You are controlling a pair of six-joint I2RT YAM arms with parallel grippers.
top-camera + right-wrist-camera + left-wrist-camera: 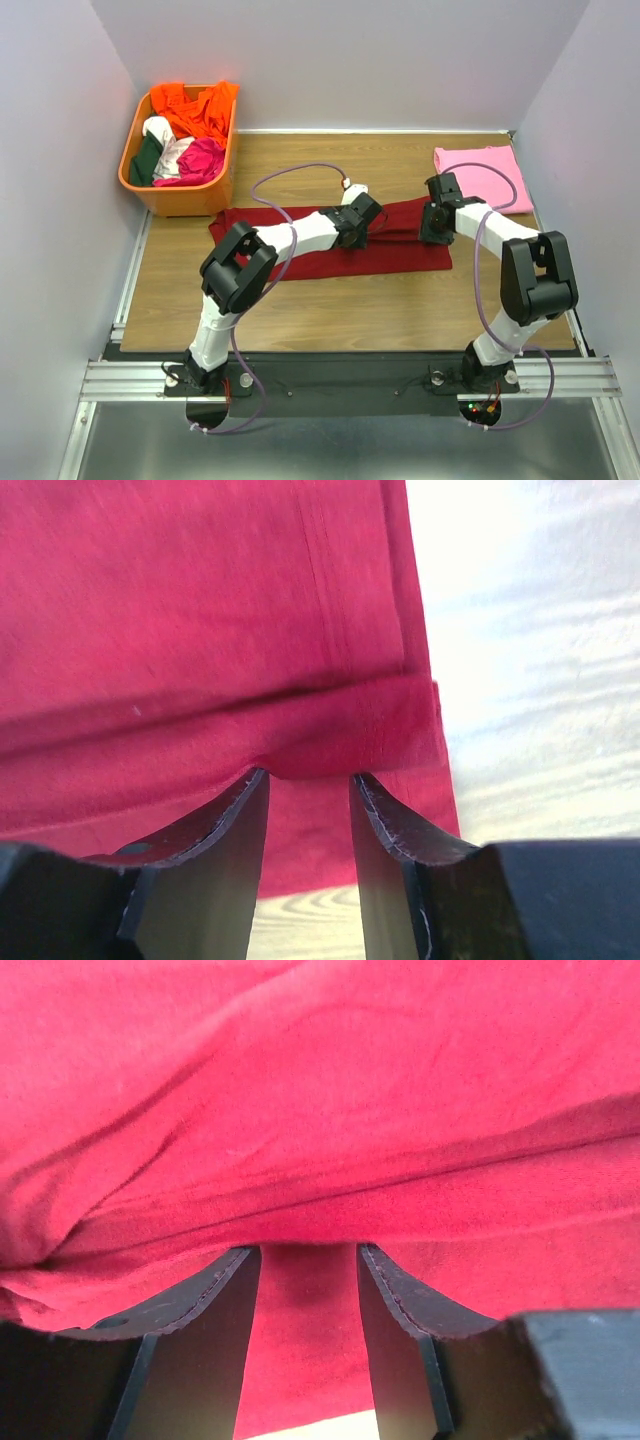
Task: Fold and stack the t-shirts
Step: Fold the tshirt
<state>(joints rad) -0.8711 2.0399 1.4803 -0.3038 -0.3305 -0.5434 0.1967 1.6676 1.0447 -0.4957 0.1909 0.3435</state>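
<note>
Since both wrist views are filled with it, we list first the maroon t-shirt [395, 252]: soft matte knit, folded into a long flat band at the centre of the wooden table [350, 310]. Its long axis runs from 9 o'clock to 3 o'clock in the top view, and we cannot make out the neck.

- Left gripper [358, 222]: set on the band's long central crease, near its middle. In its wrist view [308, 1250] the dark, curved fingers stand a narrow gap apart, with a rolled crease of cloth across their tips. We cannot tell whether it is pinched.
- Right gripper [432, 228]: at the band's 3 o'clock end. Its wrist view [308, 775] shows the same narrow gap, a doubled hem edge dipping between the tips, and pale wood grain beyond the shirt's stitched side edge. We cannot tell the grip here either.
- Pink t-shirt [478, 172]: a smooth flat rectangle at 2 o'clock, apart from the maroon one.
- Orange plastic basket [182, 200]: at 10 o'clock, heaped with crumpled garments, its near wall just beside the band's 9 o'clock end.

Bare wood lies open along 6 o'clock, between the band and the arm bases.
</note>
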